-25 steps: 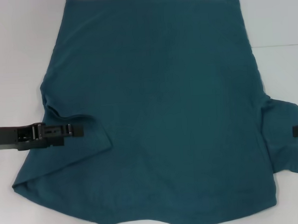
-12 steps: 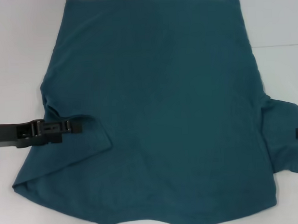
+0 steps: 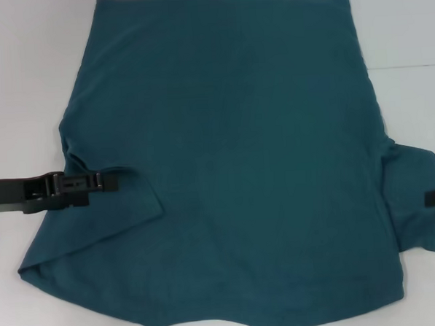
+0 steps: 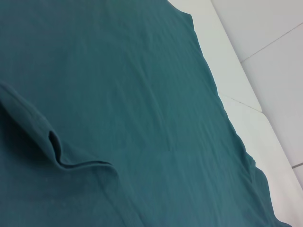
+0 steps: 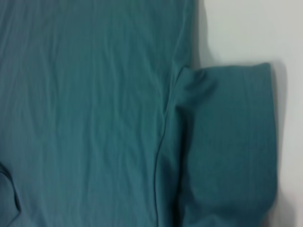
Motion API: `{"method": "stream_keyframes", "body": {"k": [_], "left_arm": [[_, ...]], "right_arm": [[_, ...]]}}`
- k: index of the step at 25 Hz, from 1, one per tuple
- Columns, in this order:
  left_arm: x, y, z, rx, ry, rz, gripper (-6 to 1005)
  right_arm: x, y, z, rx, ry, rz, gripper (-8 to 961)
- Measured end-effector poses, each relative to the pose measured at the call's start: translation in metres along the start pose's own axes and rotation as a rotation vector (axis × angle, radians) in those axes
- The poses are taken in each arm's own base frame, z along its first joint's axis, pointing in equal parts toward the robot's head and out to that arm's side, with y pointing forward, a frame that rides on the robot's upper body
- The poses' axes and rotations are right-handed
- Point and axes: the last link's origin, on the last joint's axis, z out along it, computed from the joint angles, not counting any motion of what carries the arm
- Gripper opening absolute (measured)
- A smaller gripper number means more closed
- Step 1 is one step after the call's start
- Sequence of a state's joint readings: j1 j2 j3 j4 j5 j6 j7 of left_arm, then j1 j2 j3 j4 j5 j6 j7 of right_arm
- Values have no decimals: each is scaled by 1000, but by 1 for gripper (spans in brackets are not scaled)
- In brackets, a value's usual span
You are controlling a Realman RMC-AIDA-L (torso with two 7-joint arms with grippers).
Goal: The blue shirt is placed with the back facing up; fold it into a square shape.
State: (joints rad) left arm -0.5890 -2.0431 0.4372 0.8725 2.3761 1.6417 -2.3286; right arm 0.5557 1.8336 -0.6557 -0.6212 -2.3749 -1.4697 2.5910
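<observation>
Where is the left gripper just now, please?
In the head view, the left gripper is on the robot's left, over the shirt's folded-in left sleeve.

Setting: you are looking at a bare test or lab-type workspace, not a home. Evidence: a plain white desk (image 3: 24, 85) with a smooth, unmarked top fills the head view. In the left wrist view, pale floor tiles (image 4: 279, 61) with thin joint lines lie beyond the desk edge. Even, flat lighting throughout. The exact kind of room cannot be told from these views.
</observation>
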Motion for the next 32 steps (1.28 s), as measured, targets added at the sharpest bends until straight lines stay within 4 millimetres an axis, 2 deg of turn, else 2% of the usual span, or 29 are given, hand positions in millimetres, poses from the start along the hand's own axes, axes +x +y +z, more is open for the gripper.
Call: {"method": "stream_keyframes", "body": {"k": [15,32], "left_arm": [[2,-2,0,12,11,0,963],[1,-2,0,11,11,-1,963]], "right_arm": [[2,0,12,-2,-5,15,776],[-4,10,23,-24,-38,-8,759]]}}
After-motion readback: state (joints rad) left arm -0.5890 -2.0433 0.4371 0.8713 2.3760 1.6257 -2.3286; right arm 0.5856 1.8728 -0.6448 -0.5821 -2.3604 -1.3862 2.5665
